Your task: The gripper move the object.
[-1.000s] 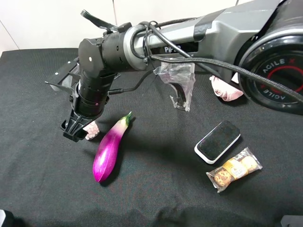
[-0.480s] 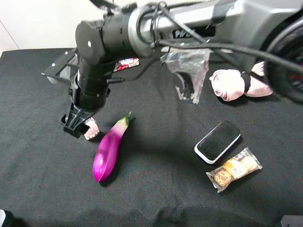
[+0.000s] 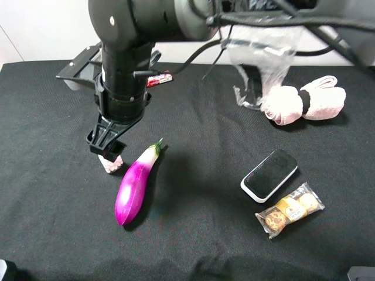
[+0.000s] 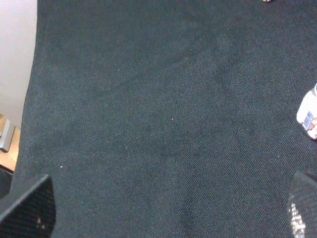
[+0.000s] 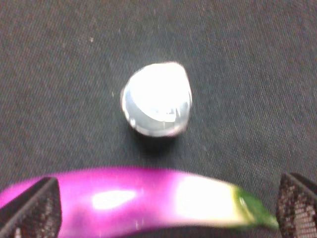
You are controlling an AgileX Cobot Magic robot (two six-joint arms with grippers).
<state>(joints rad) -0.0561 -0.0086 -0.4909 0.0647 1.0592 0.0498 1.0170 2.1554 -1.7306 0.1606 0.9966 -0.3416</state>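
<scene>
Right end effector [image 3: 105,142], black and short-fingered on a thick black cabled arm [image 3: 126,58], is hanging directly above the small clear bottle of pale pink-white pellets with a silver-white screw cap [image 3: 112,164]. In the right wrist view we are seeing its fingers [image 5: 30,208] spread wide, gripping nothing. The bottle is standing upright, cap up, between them and touching neither. It is resting on the black cloth surface [image 3: 53,222], just beside a glossy purple eggplant [image 3: 135,186] but apart from it.

Left end effector [image 4: 168,210] is showing two black fingertips, also wide apart, over the cloth. A small white item with a blue barcode strip [image 4: 308,113] is partly cut off there; we cannot tell what it is, and the code is too small to read.

Behind the arm a red-and-white candy roll [image 3: 158,79] is lying, its label unreadable. Further right we are noting:
- a crumpled clear plastic bag [image 3: 261,64]
- a pink rolled cloth with a black band [image 3: 302,104]
- a white-rimmed black-faced slab device [image 3: 269,174]
- just beside that device, a clear packet of round cookies [image 3: 290,209]
</scene>
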